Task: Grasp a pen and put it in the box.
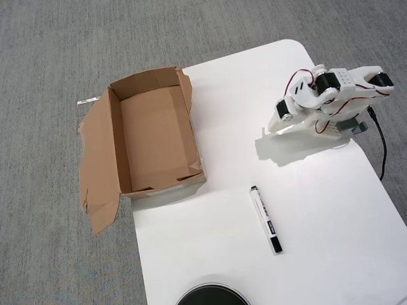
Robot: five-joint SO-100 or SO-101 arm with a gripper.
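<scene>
The pen [266, 220], white with a black cap at its near end, lies flat on the white table [331, 210], slanting from upper left to lower right. The brown cardboard box [156, 136] sits open at the table's left edge, with nothing inside and a torn flap spread out on its left. My gripper [275, 126] is at the upper right on the folded white arm. It points down toward the table, well above and to the right of the pen. Its fingers look closed together with nothing between them.
A black cable [382, 149] runs down the table's right edge behind the arm. A round black object [212, 296] pokes in at the bottom edge. Grey carpet [51, 63] surrounds the table on the left and top.
</scene>
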